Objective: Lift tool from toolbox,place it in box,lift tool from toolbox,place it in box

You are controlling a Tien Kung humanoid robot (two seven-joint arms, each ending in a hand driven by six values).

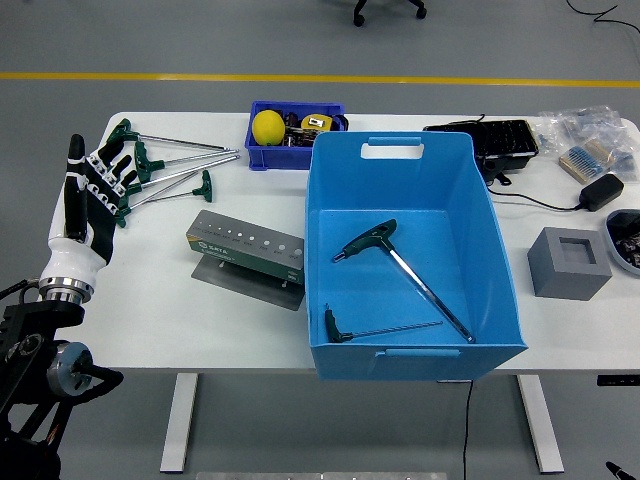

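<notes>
The left hand (pixel 92 195) is held upright with fingers spread wide and nothing in them, just at the table's (pixel 180 300) left edge beside the fanned T-handle wrenches (pixel 165 170) near the far-left corner, while two tools are already seen lying in the blue box (pixel 410 250) (a large one (pixel 400 275) mid-floor, a thin one (pixel 380 328) at the near wall). Since the green handles overlap, two could be caught at once or a neighbour dragged off the edge. The right hand is not seen.

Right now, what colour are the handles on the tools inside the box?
Dark green, head view.
</notes>
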